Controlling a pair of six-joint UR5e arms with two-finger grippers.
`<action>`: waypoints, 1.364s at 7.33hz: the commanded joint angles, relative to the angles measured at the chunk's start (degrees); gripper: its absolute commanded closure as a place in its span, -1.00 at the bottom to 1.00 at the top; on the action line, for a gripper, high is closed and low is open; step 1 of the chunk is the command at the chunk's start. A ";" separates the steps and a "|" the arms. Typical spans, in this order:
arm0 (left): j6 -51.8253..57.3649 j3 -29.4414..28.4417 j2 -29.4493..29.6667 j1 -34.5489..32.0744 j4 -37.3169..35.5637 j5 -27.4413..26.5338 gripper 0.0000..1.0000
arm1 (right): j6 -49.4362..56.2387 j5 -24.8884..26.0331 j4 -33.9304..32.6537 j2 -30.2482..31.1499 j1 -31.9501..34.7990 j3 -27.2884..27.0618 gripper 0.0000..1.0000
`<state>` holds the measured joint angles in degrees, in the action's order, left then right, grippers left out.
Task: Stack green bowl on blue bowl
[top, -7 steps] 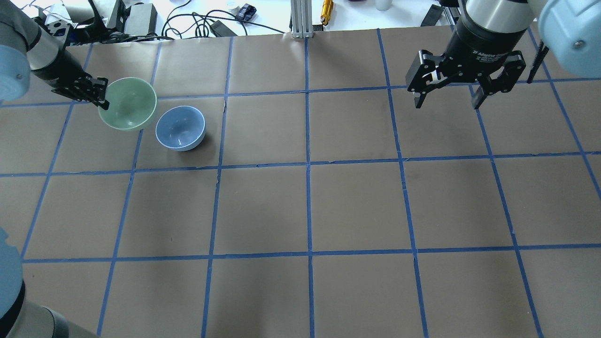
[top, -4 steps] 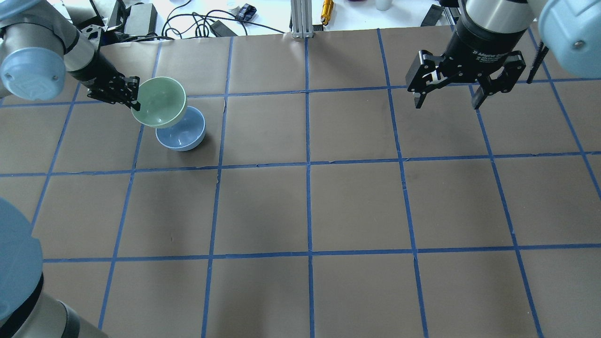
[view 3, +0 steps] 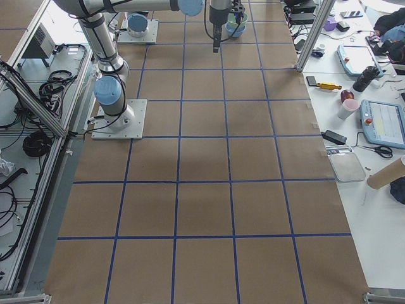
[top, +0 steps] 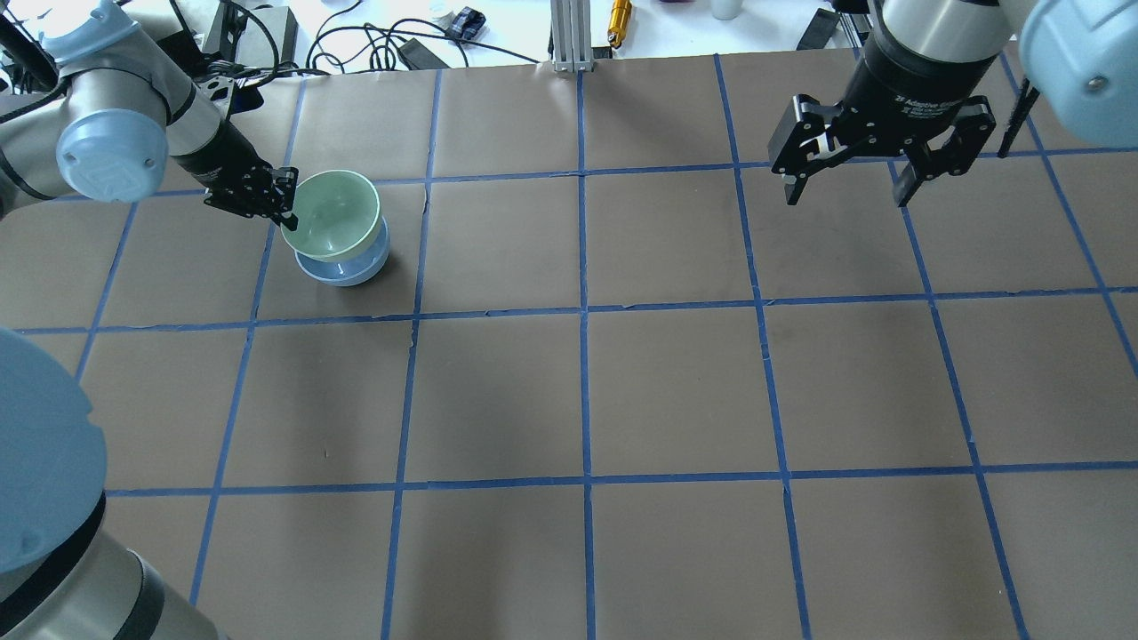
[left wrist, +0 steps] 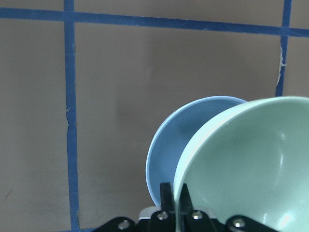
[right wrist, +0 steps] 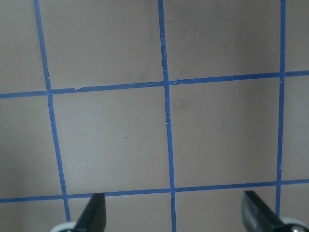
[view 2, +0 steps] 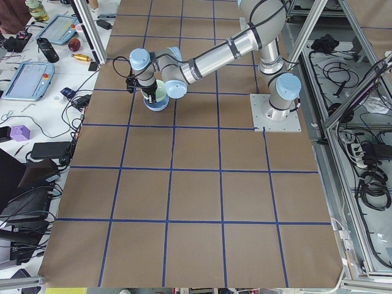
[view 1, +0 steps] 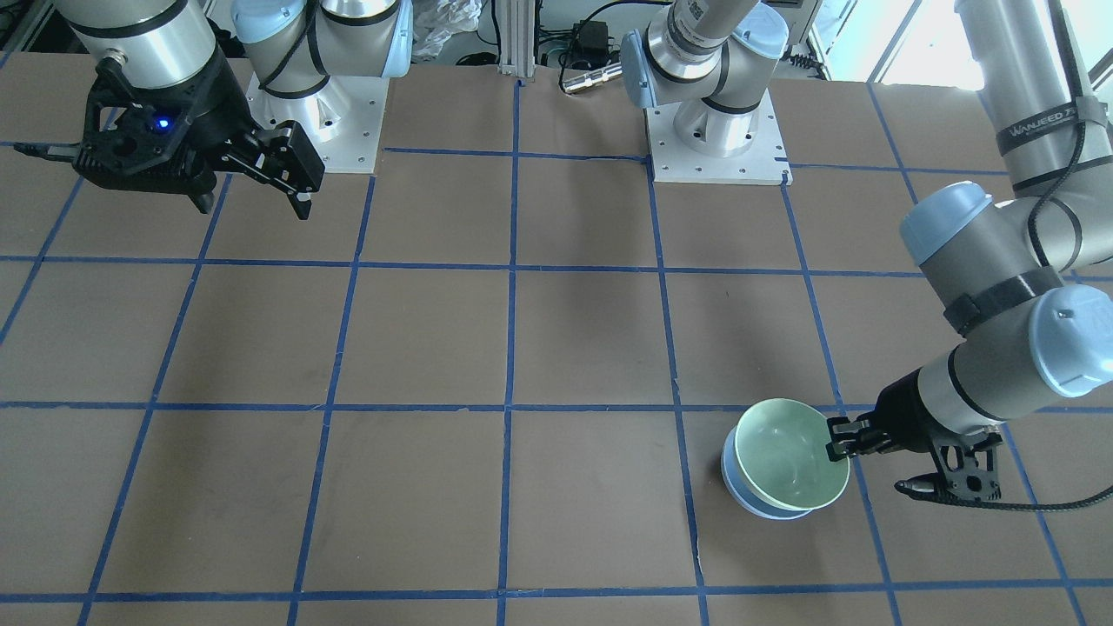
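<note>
Green bowl (top: 333, 216) now over blue bowl (top: 345, 270), rim pinched by left gripper (top: 288, 212); right gripper (top: 846, 197), labelled "Adaptive", fingers apart.

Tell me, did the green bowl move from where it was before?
Yes. In the overhead view the green bowl, held by the left gripper, went right: from beside the blue bowl to over it. The blue bowl stayed put.

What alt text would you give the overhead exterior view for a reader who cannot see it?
The left gripper pinches the rim of the green bowl, held in or just over the blue bowl, at the far left of the table. The right gripper hangs open at far right.
</note>
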<state>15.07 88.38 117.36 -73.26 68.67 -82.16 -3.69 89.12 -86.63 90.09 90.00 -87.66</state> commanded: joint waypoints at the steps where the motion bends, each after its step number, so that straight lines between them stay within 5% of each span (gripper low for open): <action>1: 0.14 0.39 0.59 0.05 -0.11 -1.23 0.80 | 0.00 0.00 0.05 0.00 0.00 0.03 -1.00; 3: 0.49 0.30 1.47 0.05 -3.09 -1.68 -0.29 | 0.00 0.00 0.05 0.00 0.00 0.03 -1.00; 5: 0.93 -0.40 1.04 0.05 -3.02 -1.60 -0.85 | 0.00 0.00 -0.03 0.00 0.00 0.03 -1.00; 8: -0.47 -1.02 -4.92 -4.06 -0.91 -5.77 -0.86 | 0.00 0.00 -0.03 0.00 0.00 0.03 -1.00; 10: -13.34 -1.02 -10.71 -10.29 5.30 -7.48 -1.00 | 0.00 0.00 -0.03 0.00 0.00 0.03 -1.00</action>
<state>8.44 87.40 110.30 -79.76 70.49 -88.68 -3.69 89.12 -86.62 90.09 90.00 -87.63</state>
